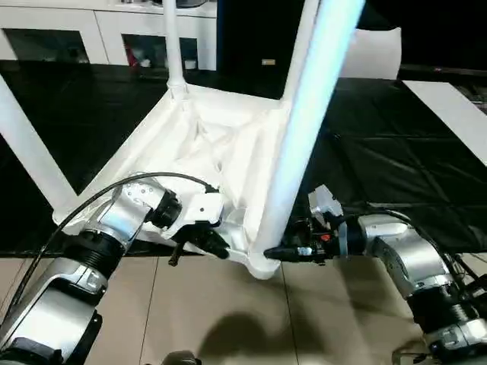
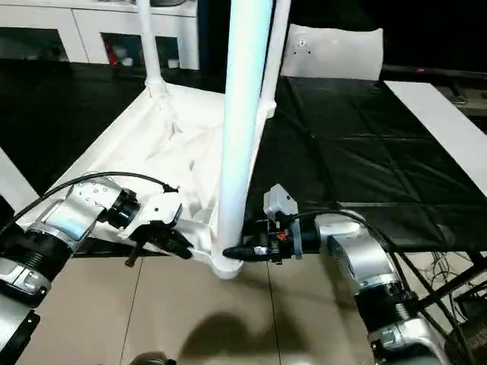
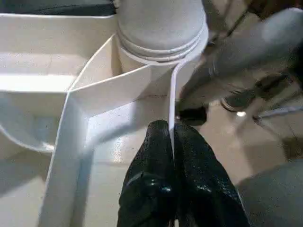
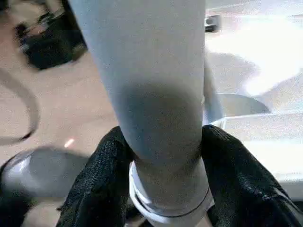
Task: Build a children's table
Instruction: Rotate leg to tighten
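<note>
So I've got the children's table (image 1: 205,144) flipped upside down on the black mat (image 1: 380,167), near corner hanging over the floor edge. My right gripper (image 4: 163,189) is clamped around the near leg (image 2: 242,114) just above its socket. Left gripper (image 3: 173,142) is pinched tight on the thin rim of the top right beside that corner.

Both forearms are silver metal cylinders with dark ribbed collars at the joints. A thin black cable (image 1: 99,194) arcs over the left forearm (image 1: 84,255). The left hand (image 1: 217,247) has a white housing behind two glossy black fingers (image 3: 151,184). The right hand (image 1: 278,253) carries a white block and small red-marked fittings behind textured black fingers (image 4: 102,182).
</note>
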You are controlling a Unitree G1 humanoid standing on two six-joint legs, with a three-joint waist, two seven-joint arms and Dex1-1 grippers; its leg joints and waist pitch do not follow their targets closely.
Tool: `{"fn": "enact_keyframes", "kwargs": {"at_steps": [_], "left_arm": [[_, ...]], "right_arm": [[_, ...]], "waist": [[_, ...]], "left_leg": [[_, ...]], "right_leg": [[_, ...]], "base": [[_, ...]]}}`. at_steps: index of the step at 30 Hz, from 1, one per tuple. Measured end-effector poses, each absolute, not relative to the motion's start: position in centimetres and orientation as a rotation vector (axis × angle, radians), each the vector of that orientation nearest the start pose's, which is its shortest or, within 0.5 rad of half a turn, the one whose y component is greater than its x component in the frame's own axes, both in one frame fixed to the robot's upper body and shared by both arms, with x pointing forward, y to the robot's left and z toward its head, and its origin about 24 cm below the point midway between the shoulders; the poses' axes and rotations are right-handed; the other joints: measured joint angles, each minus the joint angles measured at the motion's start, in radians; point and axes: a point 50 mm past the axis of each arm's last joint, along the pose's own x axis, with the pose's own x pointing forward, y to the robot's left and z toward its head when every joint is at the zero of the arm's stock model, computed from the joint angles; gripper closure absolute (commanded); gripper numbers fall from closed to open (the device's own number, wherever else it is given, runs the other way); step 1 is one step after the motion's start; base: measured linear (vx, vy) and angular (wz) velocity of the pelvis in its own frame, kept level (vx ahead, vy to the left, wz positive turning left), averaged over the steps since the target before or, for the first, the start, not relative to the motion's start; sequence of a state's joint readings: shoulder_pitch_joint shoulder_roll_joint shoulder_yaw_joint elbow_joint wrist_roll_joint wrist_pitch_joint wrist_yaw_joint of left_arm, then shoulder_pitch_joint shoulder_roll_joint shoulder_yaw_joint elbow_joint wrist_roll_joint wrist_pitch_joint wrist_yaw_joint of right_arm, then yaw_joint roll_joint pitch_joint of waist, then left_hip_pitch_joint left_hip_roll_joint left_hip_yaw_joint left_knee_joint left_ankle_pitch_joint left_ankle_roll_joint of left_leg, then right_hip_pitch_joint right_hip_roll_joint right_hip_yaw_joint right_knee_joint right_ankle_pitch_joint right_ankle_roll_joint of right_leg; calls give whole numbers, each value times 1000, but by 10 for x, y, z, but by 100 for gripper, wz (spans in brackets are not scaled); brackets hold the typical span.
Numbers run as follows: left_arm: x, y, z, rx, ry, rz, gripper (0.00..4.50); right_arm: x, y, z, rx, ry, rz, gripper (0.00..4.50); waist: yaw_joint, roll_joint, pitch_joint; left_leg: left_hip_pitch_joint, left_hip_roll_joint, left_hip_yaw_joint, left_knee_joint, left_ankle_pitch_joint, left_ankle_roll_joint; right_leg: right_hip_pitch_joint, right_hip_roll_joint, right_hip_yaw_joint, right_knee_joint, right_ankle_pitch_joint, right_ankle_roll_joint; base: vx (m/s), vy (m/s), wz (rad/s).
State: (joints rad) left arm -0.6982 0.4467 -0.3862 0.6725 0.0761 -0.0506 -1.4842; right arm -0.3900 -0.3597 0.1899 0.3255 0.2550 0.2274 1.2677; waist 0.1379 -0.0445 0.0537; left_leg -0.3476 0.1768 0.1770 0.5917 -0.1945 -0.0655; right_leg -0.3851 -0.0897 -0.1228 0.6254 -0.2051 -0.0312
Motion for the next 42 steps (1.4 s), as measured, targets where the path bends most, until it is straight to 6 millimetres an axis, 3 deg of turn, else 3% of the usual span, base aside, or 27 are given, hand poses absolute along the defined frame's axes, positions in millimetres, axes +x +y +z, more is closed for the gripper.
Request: {"fn": "enact_keyframes", "kwargs": {"at_steps": [2, 3, 6, 8, 12, 18, 22, 23, 29, 34, 37, 42], "left_arm": [[321, 143, 63, 522, 540, -1485, 450], [325, 141, 61, 477, 532, -1398, 450], [328, 124, 57, 387, 516, -1302, 450], [330, 116, 54, 346, 507, -1254, 450], [340, 103, 55, 295, 485, -1066, 450], [346, 92, 57, 336, 462, -983, 450], [346, 93, 57, 382, 456, -989, 450], [346, 93, 57, 392, 453, -991, 450], [345, 98, 59, 450, 430, -1048, 450], [341, 105, 62, 509, 398, -1153, 450], [336, 116, 62, 583, 380, -1289, 450], [330, 124, 64, 625, 390, -1427, 450]], "right_arm": [[285, -129, 50, 21, 279, 1231, 259], [289, -125, 47, 57, 268, 1108, 259], [297, -127, 47, 73, 259, 913, 260], [302, -125, 47, 86, 252, 822, 260], [321, -104, 49, 142, 238, 571, 261], [332, -84, 53, 208, 238, 372, 261], [331, -81, 52, 219, 233, 352, 261], [331, -81, 52, 216, 229, 348, 226], [322, -84, 48, 236, 202, 367, 169], [309, -102, 48, 201, 163, 463, 123], [295, -126, 55, 129, 121, 615, 95], [281, -146, 65, 52, 104, 801, 51]], "waist": [[-13, 1, 0], [-28, 1, 0], [-56, 1, 1], [-62, 0, 0], [-64, 1, 0], [-73, 1, 0], [-77, 1, 0], [-76, 1, 0], [-70, 1, 0], [-45, 2, 1], [-22, 3, 2], [-7, 4, 2]], "left_leg": [[1, 0, 0, 0, 1, -1], [1, 0, 0, 0, 1, -1], [0, 0, 0, 0, 1, -1], [0, 0, 0, -1, 1, -1], [-2, 0, 0, -6, 1, -2], [-2, 0, 0, -8, 0, -1], [-2, 0, 0, -8, 0, -1], [-2, 0, 0, -8, 0, -1], [-3, 0, 0, -9, 0, -1], [-5, 0, 0, -10, 0, -1], [-6, 0, 0, -10, 0, 0], [-5, -1, 0, -7, -1, 2]], "right_leg": [[1, 0, 0, 0, 0, 0], [1, 0, 0, 0, 0, 0], [1, 0, 0, -6, 1, 0], [0, 1, 0, -8, 5, 1], [-3, 2, 0, -8, 9, -4], [-5, 3, 0, -13, 10, -5], [-5, 3, 0, -13, 10, -5], [-5, 3, 0, -13, 10, -5], [-7, 3, 0, -14, 10, -5], [-10, 3, 0, -14, 10, -5], [-9, 2, 0, -15, 9, -4], [-6, 1, 0, -15, 10, -4]], "base": [[0, 0, 0], [0, 0, 0], [0, 0, 0], [0, 0, 0], [0, 0, 0], [0, 0, 0], [0, 0, 0], [0, 0, 0], [0, 0, 0], [0, 0, 0], [0, 0, 0], [0, 0, 0]]}}
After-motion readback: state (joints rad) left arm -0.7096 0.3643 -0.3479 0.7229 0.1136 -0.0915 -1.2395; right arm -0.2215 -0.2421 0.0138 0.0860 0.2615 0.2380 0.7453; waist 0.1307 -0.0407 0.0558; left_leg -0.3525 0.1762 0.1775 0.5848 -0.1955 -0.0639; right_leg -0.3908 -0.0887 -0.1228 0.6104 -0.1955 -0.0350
